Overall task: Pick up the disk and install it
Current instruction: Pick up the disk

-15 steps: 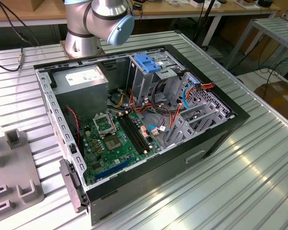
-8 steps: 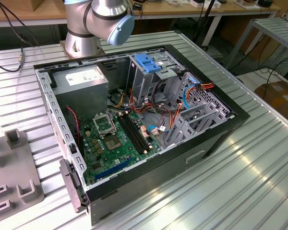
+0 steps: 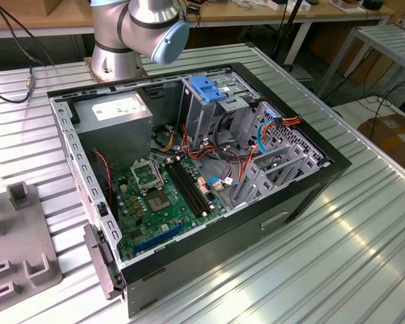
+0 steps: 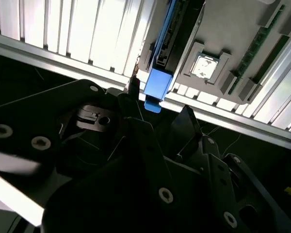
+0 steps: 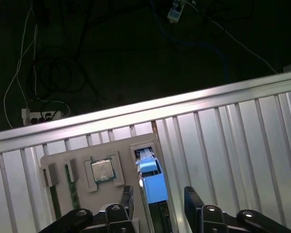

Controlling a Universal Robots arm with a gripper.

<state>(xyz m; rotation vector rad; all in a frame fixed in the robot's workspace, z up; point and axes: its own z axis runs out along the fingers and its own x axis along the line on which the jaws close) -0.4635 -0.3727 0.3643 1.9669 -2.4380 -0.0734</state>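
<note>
The disk (image 5: 153, 180) stands on edge in a slot of a grey fixture plate (image 5: 117, 149), its blue plastic rail end facing the camera. My gripper (image 5: 160, 195) is open, one black finger (image 5: 127, 200) on each side of the blue rail, with a gap showing on both sides. In the second wrist view the disk (image 4: 161, 53) runs away from the gripper's dark linkages, its blue rail end close to the fingertips. In the exterior view the open computer case (image 3: 189, 169) lies on the ribbed metal table, with a metal drive cage (image 3: 212, 108) at its far side.
The fixture plate also holds a processor chip (image 5: 102, 170) and memory sticks (image 5: 72, 194). The table edge (image 5: 184, 103) runs just beyond the fixture, with cables on the dark floor past it. Inside the case sit a grey power supply (image 3: 115, 111), a green motherboard (image 3: 162, 196) and loose wiring (image 3: 243, 162).
</note>
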